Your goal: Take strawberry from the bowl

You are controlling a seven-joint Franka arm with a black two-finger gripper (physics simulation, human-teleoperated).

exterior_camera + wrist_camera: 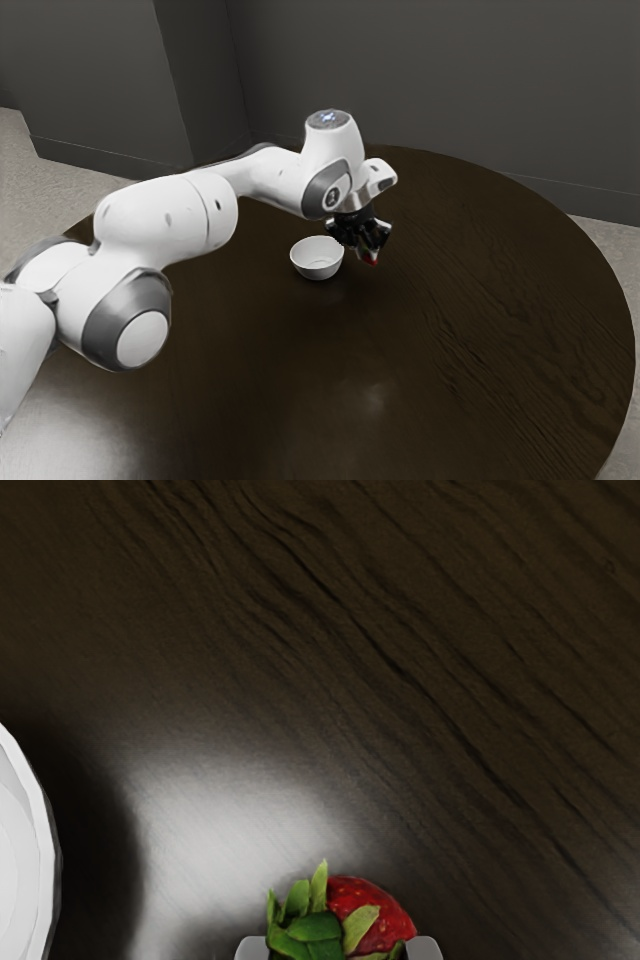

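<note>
Closest to the wrist camera, a strawberry (pixel 375 915) sits pinched between both fingertips of the hand (pixel 373 255), which stand apart by the fruit's width. It is outside the white bowl (pixel 318 262), off toward the exterior view's right, over the brown table (pixel 300 400). The bowl stands upright, its bare white inside showing. Green leaves (pixel 313 928) face the wrist camera and lean to the bowl's side; red flesh shows on the side away from it. The tip is hidden, so the long axis's exact line cannot be told.
</note>
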